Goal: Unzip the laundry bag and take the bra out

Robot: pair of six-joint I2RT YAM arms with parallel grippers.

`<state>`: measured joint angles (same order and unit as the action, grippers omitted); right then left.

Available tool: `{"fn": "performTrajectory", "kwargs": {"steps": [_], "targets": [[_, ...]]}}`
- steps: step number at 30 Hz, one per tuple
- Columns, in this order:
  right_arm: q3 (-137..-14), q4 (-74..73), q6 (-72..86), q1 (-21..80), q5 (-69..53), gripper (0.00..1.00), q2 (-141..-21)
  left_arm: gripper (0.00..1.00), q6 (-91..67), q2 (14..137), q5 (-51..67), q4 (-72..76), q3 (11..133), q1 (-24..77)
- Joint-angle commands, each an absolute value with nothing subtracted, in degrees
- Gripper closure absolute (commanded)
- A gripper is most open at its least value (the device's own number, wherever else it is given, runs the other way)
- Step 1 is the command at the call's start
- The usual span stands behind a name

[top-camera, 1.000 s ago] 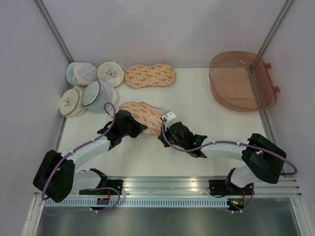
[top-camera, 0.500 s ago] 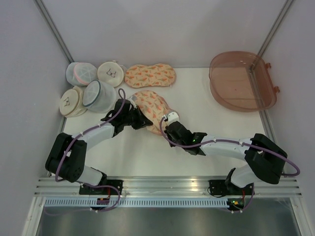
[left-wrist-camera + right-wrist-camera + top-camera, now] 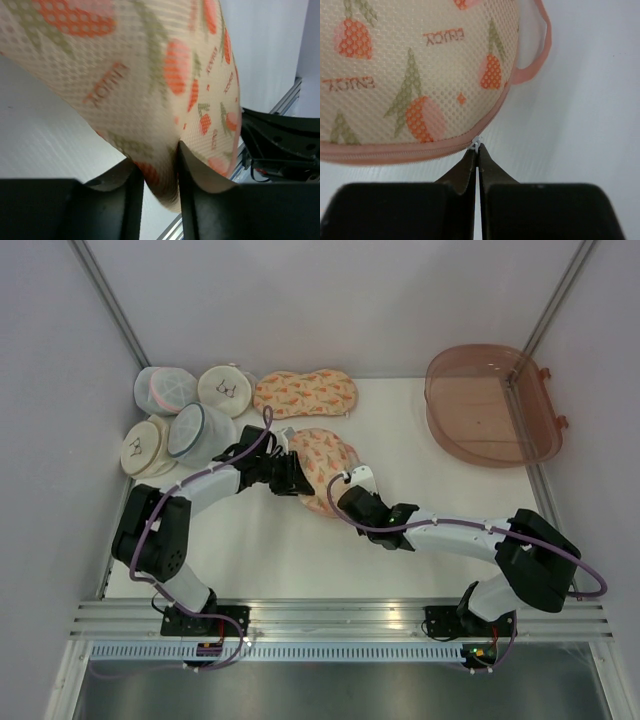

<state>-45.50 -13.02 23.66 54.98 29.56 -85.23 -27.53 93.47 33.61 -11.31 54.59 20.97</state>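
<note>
The peach laundry bag (image 3: pixel 322 462) with carrot print lies mid-table, tilted. My left gripper (image 3: pixel 289 472) is opening around a fold of the laundry bag's fabric (image 3: pixel 160 170) at its left lobe. My right gripper (image 3: pixel 347 490) is shut on the small white zipper pull (image 3: pixel 477 146) at the pink zipper edging (image 3: pixel 395 152) of the laundry bag (image 3: pixel 415 65). The zipper looks closed along the seam in view. The bra is hidden.
A second peach carrot-print case (image 3: pixel 305 394) lies at the back. Several round mesh pouches (image 3: pixel 185 420) sit at the back left. A brown translucent bin (image 3: pixel 490 405) stands at the back right. The front rail (image 3: pixel 340 620) runs along the near edge.
Both grippers have moved to the right with the bag, which has turned. The left arm has stretched further out.
</note>
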Motion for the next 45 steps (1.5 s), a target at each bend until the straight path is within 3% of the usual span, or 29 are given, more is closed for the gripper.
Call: {"fn": "performTrajectory", "kwargs": {"steps": [1, 2, 3, 4, 5, 12, 13, 17, 21, 25, 35, 45], "targets": [[-46.1, -19.8, 24.3, 53.9, 35.8, 1.00, -84.6, 0.59, -21.7, 94.8, 34.0, -13.2, 57.0, 19.9], [-46.1, -19.9, 24.3, 53.9, 35.7, 1.00, -84.7, 0.36, -22.0, 95.0, 33.9, -12.8, 57.0, 20.0], [-46.1, -19.6, 24.3, 53.9, 35.4, 1.00, -84.6, 0.27, -22.6, 94.9, 32.6, -12.6, 57.0, 19.9], [-46.1, -19.5, 24.2, 53.8, 34.9, 1.00, -84.6, 0.10, -23.0, 94.3, 31.5, -12.5, 56.7, 20.0], [-46.0, -19.3, 24.3, 53.9, 34.6, 1.00, -84.3, 0.08, -23.3, 93.8, 30.1, -12.5, 56.1, 20.0], [-46.4, -17.8, 23.1, 53.9, 31.1, 1.00, -84.1, 0.07, -32.1, 80.4, 12.9, -13.5, 48.3, 20.0], [-46.2, -17.1, 22.5, 53.9, 29.7, 1.00, -83.7, 0.01, -34.3, 78.2, 12.3, -14.0, 47.0, 20.1], [-44.3, -11.1, 19.6, 53.9, 16.0, 1.00, -81.7, 0.00, -40.3, 65.1, 13.2, -15.5, 38.3, 21.2], [-45.3, -4.6, 18.5, 53.9, -7.7, 1.00, -84.0, 0.01, -49.6, 57.6, 19.4, -15.5, 32.0, 23.2], [-45.4, 5.5, 21.9, 53.8, -19.4, 1.00, -88.5, 0.00, -56.0, 53.4, 22.1, -15.4, 28.4, 25.7], [-49.2, 17.3, 26.4, 53.9, -20.4, 1.00, -96.9, 0.00, -70.3, 46.1, 19.0, -14.1, 19.9, 26.8], [-49.0, 19.5, 25.2, 54.3, -18.7, 0.99, -96.4, 0.01, -77.9, 51.3, 8.5, -3.7, 15.3, 27.9]]}}
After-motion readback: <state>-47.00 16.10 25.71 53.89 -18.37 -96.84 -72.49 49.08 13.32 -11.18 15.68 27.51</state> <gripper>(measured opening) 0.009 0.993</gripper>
